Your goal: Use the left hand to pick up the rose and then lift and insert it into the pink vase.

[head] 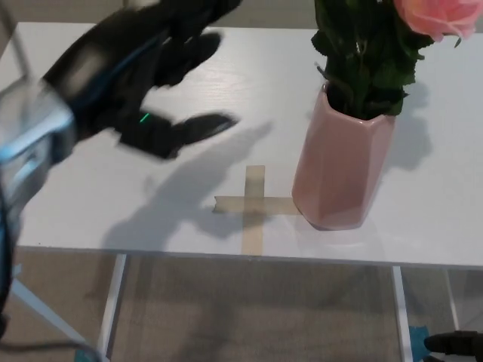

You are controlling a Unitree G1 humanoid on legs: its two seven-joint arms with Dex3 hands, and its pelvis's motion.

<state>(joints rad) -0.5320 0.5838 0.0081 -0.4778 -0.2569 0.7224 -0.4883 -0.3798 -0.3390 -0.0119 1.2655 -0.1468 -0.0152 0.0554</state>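
Note:
The pink vase stands upright on the white table, right of centre. The rose sits in it, its pink bloom at the top right edge and dark green leaves spilling over the vase's mouth. My left hand hovers over the table's left part, well apart from the vase. It is blurred by motion, black fingers spread, holding nothing. A black tip at the bottom right corner may be my right hand; its state is hidden.
A cross of tan tape lies on the table just left of the vase's foot. The table's near edge runs across the lower picture, with white legs and grey floor below it.

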